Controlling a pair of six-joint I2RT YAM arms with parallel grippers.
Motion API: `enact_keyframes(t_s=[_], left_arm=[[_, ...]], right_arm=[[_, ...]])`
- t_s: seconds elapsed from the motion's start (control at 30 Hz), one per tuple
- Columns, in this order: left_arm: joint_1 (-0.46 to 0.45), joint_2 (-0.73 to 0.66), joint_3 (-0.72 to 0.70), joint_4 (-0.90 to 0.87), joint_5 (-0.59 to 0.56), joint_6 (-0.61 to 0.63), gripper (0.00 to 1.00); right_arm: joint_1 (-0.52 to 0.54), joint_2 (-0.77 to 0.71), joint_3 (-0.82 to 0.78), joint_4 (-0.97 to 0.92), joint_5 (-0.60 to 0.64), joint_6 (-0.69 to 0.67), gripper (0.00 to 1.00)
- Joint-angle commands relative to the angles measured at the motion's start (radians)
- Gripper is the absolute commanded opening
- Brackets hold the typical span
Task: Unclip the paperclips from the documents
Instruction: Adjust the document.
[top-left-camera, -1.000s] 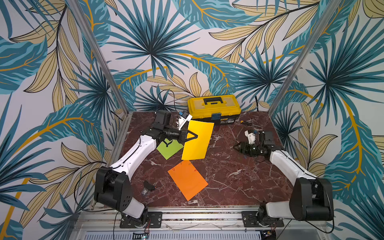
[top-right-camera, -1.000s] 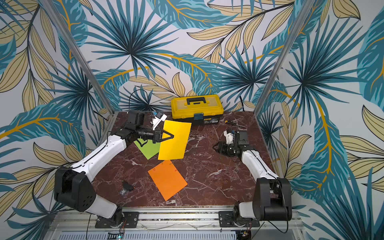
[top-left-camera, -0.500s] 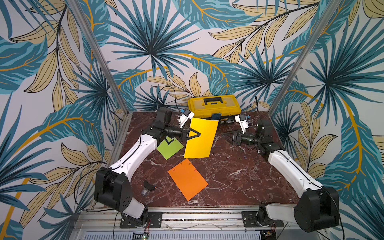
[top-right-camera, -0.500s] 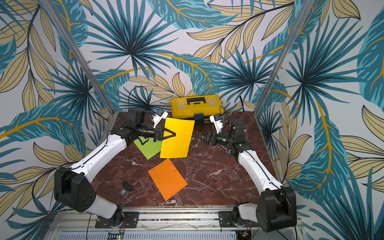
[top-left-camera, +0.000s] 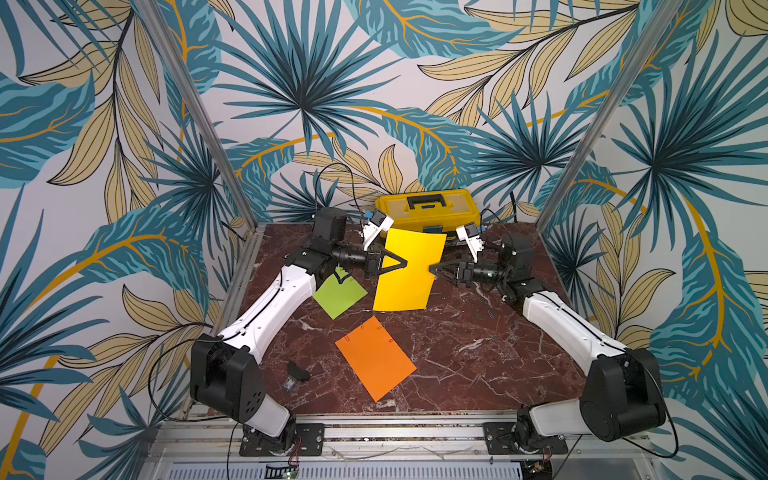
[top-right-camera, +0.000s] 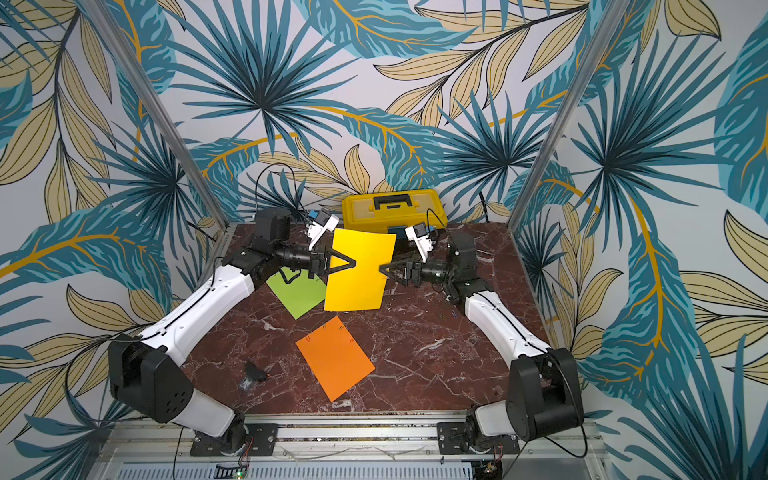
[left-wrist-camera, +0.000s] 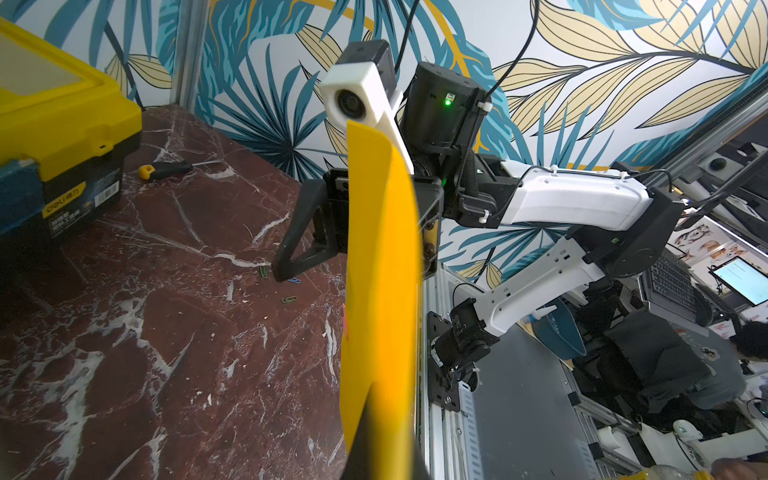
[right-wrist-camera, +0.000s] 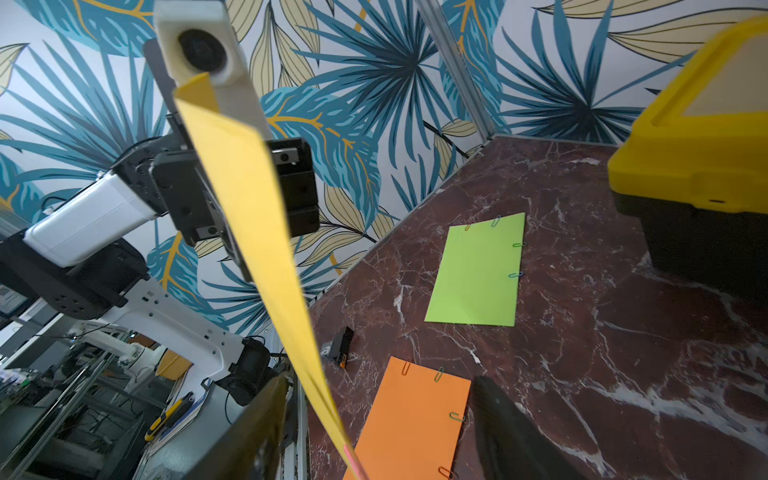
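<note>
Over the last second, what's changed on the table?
The right gripper swung from the right side of the table across to the free edge of the yellow sheet, jaws open astride it. The left gripper kept that sheet pinched upright. The lime green sheet and orange sheet lay unmoved.

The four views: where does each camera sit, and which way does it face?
Top views: high behind the arm bases, facing down on the table; both arms show.
Left wrist: on the left arm, facing the right arm along the yellow sheet; own finger shows.
Right wrist: on the right arm, facing the left arm, green sheet, orange sheet; own fingers show.
All share the yellow sheet.
</note>
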Motion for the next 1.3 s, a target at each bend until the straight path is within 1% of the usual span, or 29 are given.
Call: enact_keyframes(t_s=[0.0, 0.07, 0.13, 0.37, 0.47, 0.67, 0.73, 0.83, 0.93, 1.17, 1.27], left_arm=[[-0.008, 0.019, 0.032, 0.019, 0.025, -0.006, 0.0], [-0.008, 0.021, 0.03, 0.019, 0.024, -0.006, 0.0], [-0.008, 0.025, 0.027, 0.02, 0.019, -0.003, 0.0], [-0.007, 0.027, 0.01, 0.02, -0.002, 0.011, 0.0], [-0.004, 0.027, 0.007, 0.02, -0.006, 0.015, 0.0], [0.019, 0.012, -0.012, 0.02, -0.019, 0.019, 0.0], [0.024, 0.008, -0.018, 0.02, -0.019, 0.02, 0.0], [0.026, 0.006, -0.023, 0.02, -0.018, 0.019, 0.0], [0.025, 0.007, -0.027, 0.02, -0.016, 0.016, 0.0], [0.024, 0.006, -0.027, 0.02, -0.025, 0.013, 0.0], [0.024, 0.004, -0.029, 0.02, -0.027, 0.006, 0.06]], right_arm=[[0.018, 0.019, 0.033, 0.104, -0.086, 0.046, 0.71], [0.023, 0.029, 0.04, 0.125, -0.099, 0.066, 0.68], [0.025, 0.035, 0.038, 0.15, -0.104, 0.086, 0.64], [0.025, 0.03, 0.033, 0.153, -0.101, 0.104, 0.41], [0.025, 0.027, 0.032, 0.151, -0.098, 0.107, 0.33], [0.025, 0.021, 0.032, 0.144, -0.088, 0.108, 0.21], [0.024, 0.021, 0.032, 0.146, -0.087, 0.113, 0.19], [0.025, 0.024, 0.033, 0.155, -0.088, 0.127, 0.12], [0.024, 0.027, 0.038, 0.178, -0.096, 0.15, 0.08], [0.024, 0.028, 0.048, 0.15, -0.076, 0.139, 0.0], [0.023, 0.023, 0.05, 0.14, -0.059, 0.133, 0.0]])
